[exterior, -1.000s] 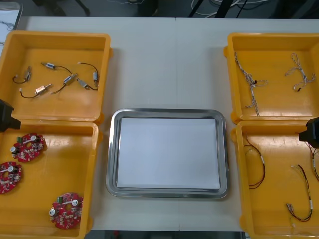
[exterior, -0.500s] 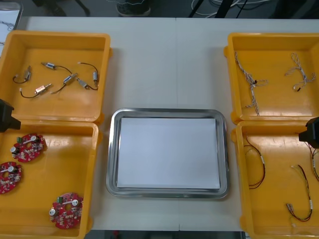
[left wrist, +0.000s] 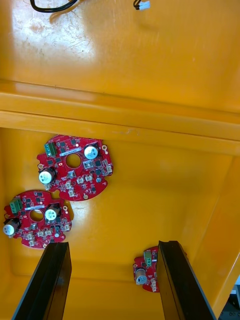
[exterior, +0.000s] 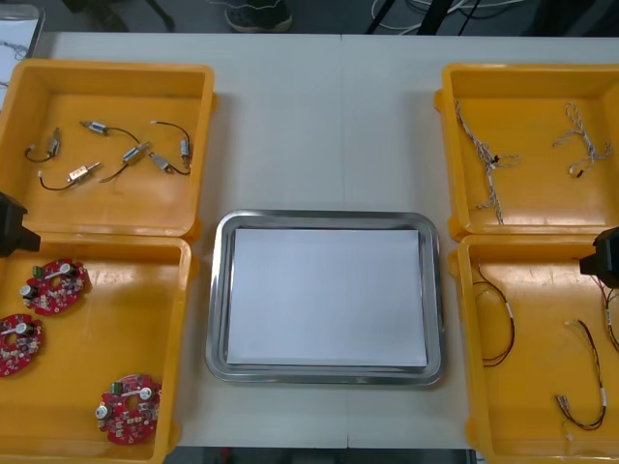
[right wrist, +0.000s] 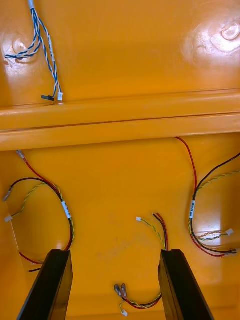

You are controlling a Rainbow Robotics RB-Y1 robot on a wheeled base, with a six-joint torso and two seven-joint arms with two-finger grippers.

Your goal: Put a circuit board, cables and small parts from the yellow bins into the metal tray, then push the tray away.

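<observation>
My left gripper (left wrist: pixel 112 282) hangs open over the near left yellow bin (exterior: pixel 97 249), with nothing between its fingers. Below it lie three round red circuit boards (left wrist: pixel 75 167), one of them (left wrist: pixel 145 274) beside a finger. My right gripper (right wrist: pixel 114 287) is open above the near right bin (exterior: pixel 542 253). Red and yellow cables (right wrist: pixel 65 212) lie on that bin's floor, one (right wrist: pixel 157 232) between the fingers' lines. The metal tray (exterior: pixel 329 220), white inside, sits mid-table with nothing in it. Small metal parts (exterior: pixel 126 155) lie in the far left bin.
Twisted blue and white cables (exterior: pixel 488 164) lie in the far right bin (exterior: pixel 527 75). The left arm (exterior: pixel 10 224) shows at the left edge and the right arm (exterior: pixel 604 256) at the right edge. Bare table (exterior: pixel 329 116) stretches beyond the tray.
</observation>
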